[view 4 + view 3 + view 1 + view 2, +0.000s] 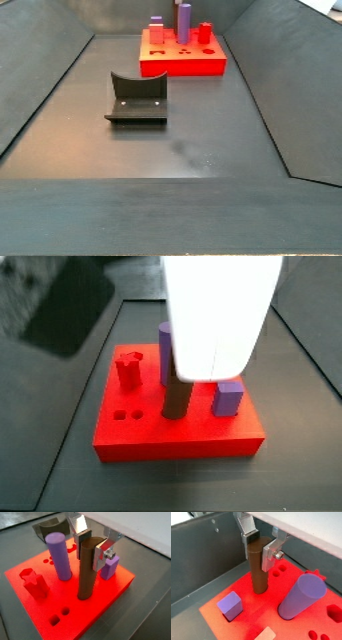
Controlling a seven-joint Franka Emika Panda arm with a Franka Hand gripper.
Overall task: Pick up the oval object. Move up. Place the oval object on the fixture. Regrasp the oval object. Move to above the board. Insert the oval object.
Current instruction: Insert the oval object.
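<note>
While the gripper sits directly over the board, its silver fingers are clamped on the top end of the oval object, one plate on each side, seen in both wrist views. Oval object stands upright w/ its lower end down in the board's surface, approx. mid-board. In a side view the arm's pale body blocks the upper part of the peg; only the lower dark section shows, meeting the red slab. Tall purple cylinder stands just beside the oval object, at about 11 o'clock from it in that side view; short purple block at about 3 o'clock, near but apart. Red peg at about 10 o'clock, w/ small cut-out holes at about 8 o'clock. Fixture sits on the dark floor, well apart from the board, at roughly 7 o'clock from it in a side view; its notch is empty. Fixture also shows behind the board in a wrist view.
</note>
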